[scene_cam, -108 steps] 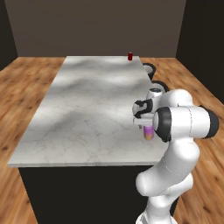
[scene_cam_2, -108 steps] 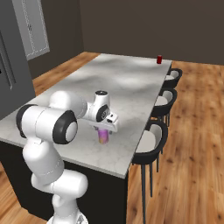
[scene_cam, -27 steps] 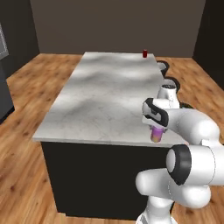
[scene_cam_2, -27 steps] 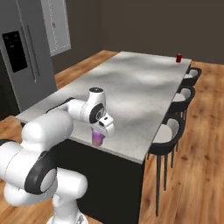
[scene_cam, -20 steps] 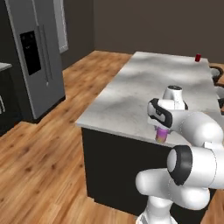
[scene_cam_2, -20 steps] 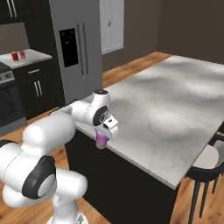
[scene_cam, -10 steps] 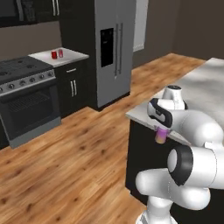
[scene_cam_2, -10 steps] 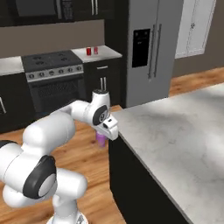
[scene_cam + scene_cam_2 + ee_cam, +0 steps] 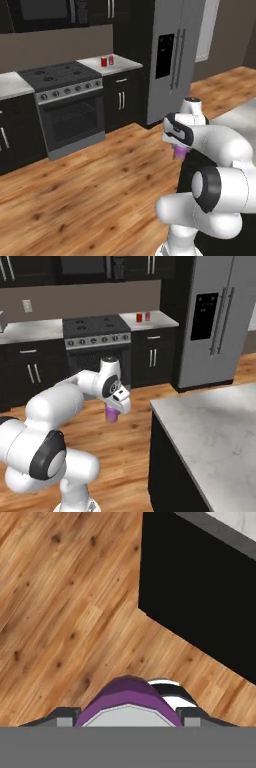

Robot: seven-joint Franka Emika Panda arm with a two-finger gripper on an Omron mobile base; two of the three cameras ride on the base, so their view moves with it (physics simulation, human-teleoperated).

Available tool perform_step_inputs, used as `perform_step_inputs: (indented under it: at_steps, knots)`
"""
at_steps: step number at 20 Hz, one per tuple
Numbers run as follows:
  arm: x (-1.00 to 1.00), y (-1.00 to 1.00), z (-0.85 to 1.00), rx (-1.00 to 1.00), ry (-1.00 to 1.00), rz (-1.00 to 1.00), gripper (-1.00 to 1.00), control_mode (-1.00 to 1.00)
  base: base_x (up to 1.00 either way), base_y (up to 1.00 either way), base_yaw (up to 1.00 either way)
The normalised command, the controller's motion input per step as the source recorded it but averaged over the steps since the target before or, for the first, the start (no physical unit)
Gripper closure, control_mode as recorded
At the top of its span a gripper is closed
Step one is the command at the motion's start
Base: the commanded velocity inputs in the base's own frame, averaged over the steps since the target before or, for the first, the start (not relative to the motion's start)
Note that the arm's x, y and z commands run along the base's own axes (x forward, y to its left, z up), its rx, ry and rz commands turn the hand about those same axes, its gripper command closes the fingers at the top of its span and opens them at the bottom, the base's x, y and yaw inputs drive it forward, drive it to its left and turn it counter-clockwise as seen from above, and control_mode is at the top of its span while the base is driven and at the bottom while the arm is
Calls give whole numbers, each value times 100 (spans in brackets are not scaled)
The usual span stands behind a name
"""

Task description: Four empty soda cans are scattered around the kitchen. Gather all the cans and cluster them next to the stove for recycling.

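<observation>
The white arm is folded close above its base, elbow bent, the hand pointing down over the wooden plank floor [image 9: 90, 190]. Its pincer [image 9: 113, 412] is closed on a purple can [image 9: 112, 415], a small cylinder hanging upright in the air; from the hand camera the can's [image 9: 127, 704] purple side and silver top sit between the dark fingertips [image 9: 62, 716]. Beside the arm stands an island table [image 9: 215, 431] with a grey marbled top and black sides. Farther off, the black stove [image 9: 65, 107] has dark grates and silver knobs. On the pale table [image 9: 122, 63] just beside it stand two red cans [image 9: 106, 61].
</observation>
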Motion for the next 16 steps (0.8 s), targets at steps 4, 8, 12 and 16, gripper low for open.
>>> perform_step_inputs:
  at_steps: [4, 8, 12, 16]
  knots:
    - [0, 0, 0, 0, 0, 0, 100, 100, 59, 27, 19]
    - [0, 0, 0, 0, 0, 0, 100, 100, 67, 23, 13]
    - [0, 0, 0, 0, 0, 0, 100, 100, 73, 21, 5]
    - [0, 0, 0, 0, 0, 0, 100, 100, 75, 17, 3]
